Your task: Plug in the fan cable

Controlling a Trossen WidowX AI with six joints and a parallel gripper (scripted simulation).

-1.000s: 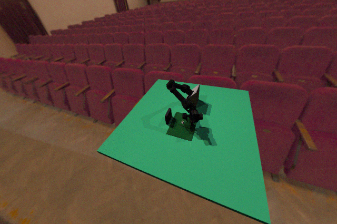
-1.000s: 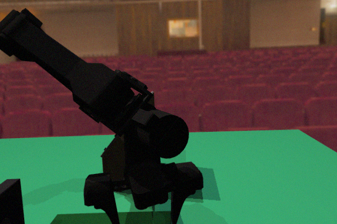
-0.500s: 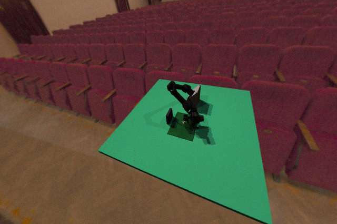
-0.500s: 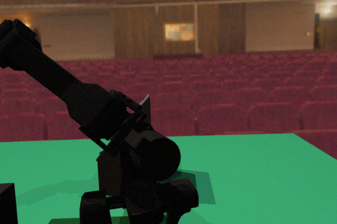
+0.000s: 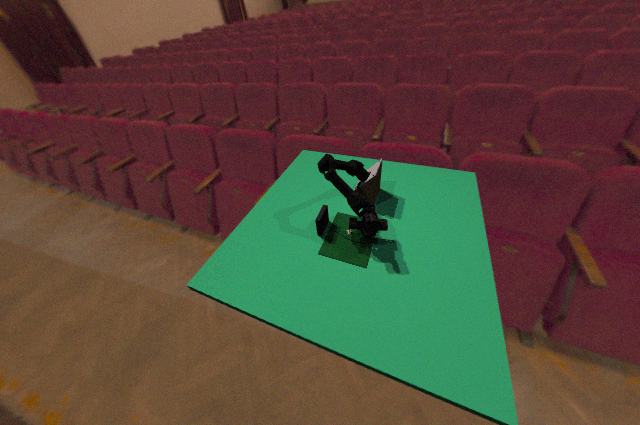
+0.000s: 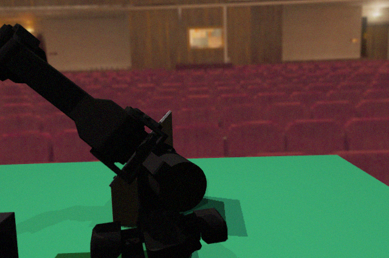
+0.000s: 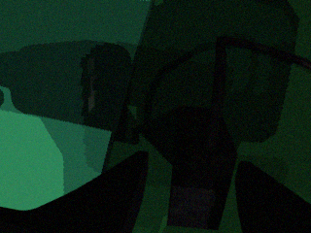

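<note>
The dark green board [image 5: 343,255] [image 7: 292,123] lies flat on the green table [image 5: 413,306] [image 6: 298,201]. A black fan [image 5: 322,221] [image 6: 6,233] stands upright at the board's left edge. My gripper [image 5: 363,235] [image 7: 192,166] is low over the board's right part, pointing down. In the wrist view the dark fan plug [image 7: 194,208] sits between my two fingers, with a narrow strip of board showing on each side of it. Its thin cable [image 7: 259,49] runs off to the upper right. The fingers are half closed and do not touch the plug. I cannot make out the four-pin header.
A grey triangular panel [image 5: 373,172] [image 6: 166,123] stands behind the arm near the table's far edge. Rows of red theatre seats [image 5: 413,100] surround the table. In the exterior view the picture's bottom edge cuts off the fingertips and nearly all of the board.
</note>
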